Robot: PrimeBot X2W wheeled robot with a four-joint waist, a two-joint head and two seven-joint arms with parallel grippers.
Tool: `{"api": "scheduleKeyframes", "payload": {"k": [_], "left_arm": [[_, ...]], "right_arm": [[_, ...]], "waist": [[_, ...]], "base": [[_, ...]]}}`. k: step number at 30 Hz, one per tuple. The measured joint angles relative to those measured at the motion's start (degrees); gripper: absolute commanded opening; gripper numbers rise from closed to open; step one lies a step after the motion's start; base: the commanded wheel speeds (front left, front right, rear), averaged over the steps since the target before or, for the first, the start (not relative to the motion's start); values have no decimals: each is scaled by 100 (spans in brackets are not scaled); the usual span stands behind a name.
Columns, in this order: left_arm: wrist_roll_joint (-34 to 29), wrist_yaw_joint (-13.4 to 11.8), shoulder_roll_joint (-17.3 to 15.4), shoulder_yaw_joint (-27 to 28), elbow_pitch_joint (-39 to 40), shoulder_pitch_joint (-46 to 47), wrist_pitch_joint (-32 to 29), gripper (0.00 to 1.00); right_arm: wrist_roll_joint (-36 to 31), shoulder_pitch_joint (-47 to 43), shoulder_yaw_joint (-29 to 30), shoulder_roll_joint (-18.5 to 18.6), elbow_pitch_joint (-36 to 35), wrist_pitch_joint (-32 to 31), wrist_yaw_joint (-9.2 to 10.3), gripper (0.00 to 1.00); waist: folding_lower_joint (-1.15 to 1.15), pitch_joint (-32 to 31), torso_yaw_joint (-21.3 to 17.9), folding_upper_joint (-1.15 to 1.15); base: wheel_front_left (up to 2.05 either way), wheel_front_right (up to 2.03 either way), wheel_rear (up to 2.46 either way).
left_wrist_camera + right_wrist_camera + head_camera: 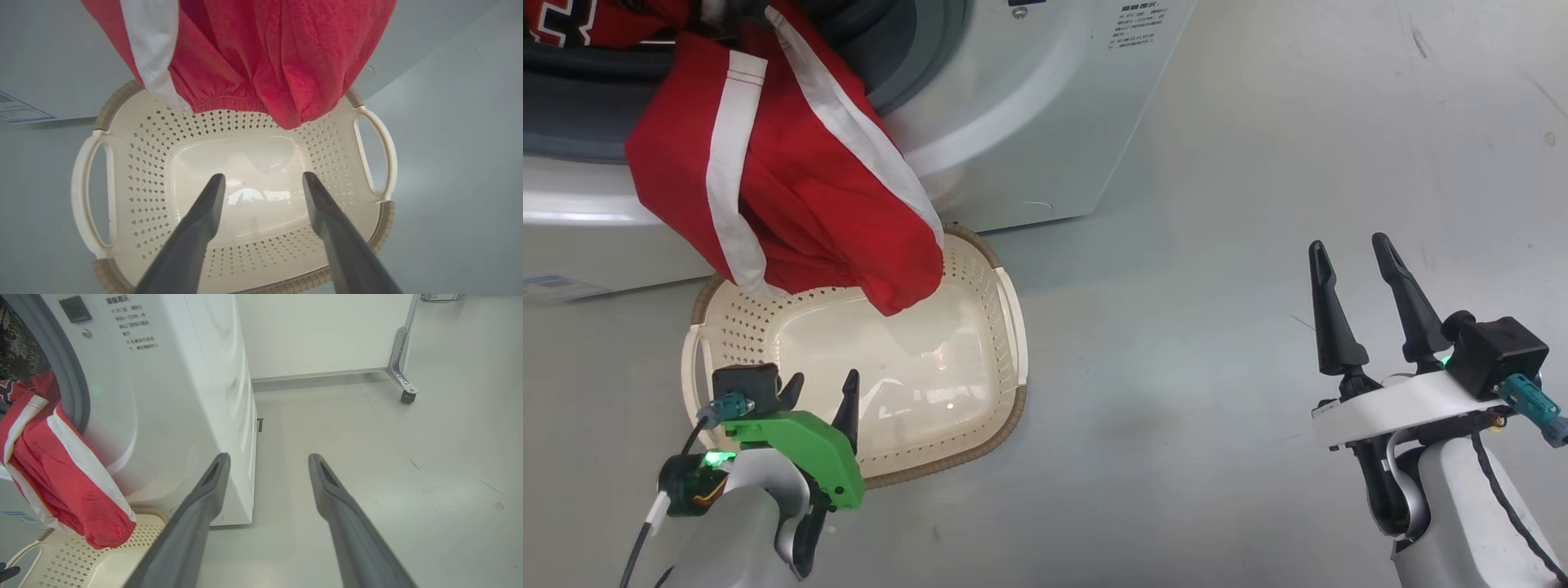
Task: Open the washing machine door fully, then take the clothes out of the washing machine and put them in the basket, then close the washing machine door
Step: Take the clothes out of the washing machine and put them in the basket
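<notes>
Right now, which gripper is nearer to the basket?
Left. The left gripper hovers open over the near side of the basket; the right gripper stands open over the floor, well off to its right.

The grey floor (1258, 163) carries the washing machine (1029, 122) and the basket (743, 327).

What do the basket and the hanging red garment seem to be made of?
The basket: likely moulded plastic, cream and glossy, with punched holes and reflections on its floor. The red garment: probably soft matte fabric; it folds and gathers at a hem.
</notes>
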State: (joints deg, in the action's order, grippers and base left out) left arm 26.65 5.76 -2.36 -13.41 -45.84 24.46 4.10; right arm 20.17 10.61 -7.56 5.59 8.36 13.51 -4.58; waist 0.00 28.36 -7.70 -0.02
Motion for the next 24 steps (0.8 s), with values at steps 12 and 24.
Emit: {"api": "scheduleKeyframes", "payload": {"k": [12,24], "left_arm": [[-66,41,11,-93,-388,55,519,100],[-113,20,8,37,-256,54,918,100]], "right_arm": [[0,-3,64,5,254,26,0,100],[-3,-68,105,88,396,43,0,100]], "waist": [[0,-229,134,0],[0,-589,360,0]], "base": [[0,0,0],[0,0,0]]}}
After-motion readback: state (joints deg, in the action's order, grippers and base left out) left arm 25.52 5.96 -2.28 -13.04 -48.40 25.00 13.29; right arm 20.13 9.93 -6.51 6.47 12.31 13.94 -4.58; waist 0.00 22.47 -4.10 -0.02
